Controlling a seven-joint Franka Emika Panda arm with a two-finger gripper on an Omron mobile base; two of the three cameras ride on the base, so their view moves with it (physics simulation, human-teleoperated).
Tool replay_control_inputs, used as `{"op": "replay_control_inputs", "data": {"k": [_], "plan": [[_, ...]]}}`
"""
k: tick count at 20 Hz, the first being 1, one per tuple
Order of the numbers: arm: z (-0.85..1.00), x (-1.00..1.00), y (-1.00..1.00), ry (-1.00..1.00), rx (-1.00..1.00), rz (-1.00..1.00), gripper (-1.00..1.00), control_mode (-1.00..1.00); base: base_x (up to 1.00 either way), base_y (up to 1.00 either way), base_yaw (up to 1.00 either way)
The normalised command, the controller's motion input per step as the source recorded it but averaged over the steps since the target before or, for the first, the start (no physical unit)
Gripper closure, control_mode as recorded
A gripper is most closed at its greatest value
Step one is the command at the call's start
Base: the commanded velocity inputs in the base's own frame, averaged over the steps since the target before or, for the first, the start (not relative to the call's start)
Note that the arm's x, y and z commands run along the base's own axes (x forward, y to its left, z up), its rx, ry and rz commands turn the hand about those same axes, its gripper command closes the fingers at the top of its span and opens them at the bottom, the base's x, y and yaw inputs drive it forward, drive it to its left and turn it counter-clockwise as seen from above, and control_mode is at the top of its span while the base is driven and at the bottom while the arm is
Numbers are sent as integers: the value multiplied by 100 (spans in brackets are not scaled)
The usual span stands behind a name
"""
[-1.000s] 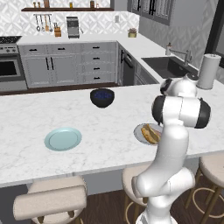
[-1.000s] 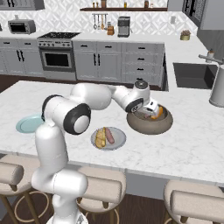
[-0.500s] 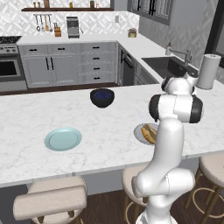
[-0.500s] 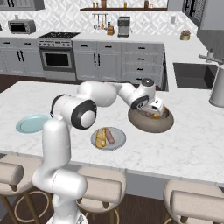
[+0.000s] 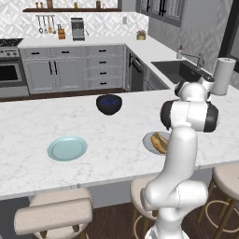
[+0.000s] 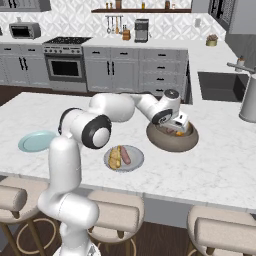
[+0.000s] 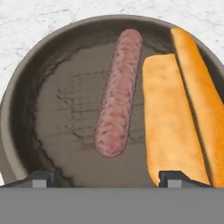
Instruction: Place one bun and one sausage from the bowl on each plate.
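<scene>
Fingers (image 7: pixel 107 177) spread wide above bowl (image 7: pixel 26 87); sausage (image 7: pixel 119 92) between.

A paper towel roll (image 5: pixel 223 76) stands beside the sink (image 5: pixel 179 71).

**Clearance around bowl and plates**

Claw (image 7: pixel 105 177) sits low inside the brown bowl (image 6: pixel 172 142), jaws wide. Sausage (image 7: pixel 117 94) lies between the tips; split bun (image 7: pixel 181 109) crowds the right tip, bowl wall close on the left. On the surface (image 6: pixel 220 165), open marble runs between the bowl and grey plate (image 6: pixel 124 158). Pale blue plate (image 5: pixel 67 148) stands well apart, bare marble around it. Dark bowl (image 5: pixel 108 104) sits farther back.
</scene>
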Motion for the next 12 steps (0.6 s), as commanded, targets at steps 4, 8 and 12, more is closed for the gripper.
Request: {"op": "replay_control_inputs", "data": {"k": [4,8,12], "plan": [[8,0,0,0,0,0,-100,-100,0,0,0],[16,-1,0,0,1,0,-100,-100,0,0,0],[23,-1,-3,0,2,0,-100,-100,0,0,0]]}}
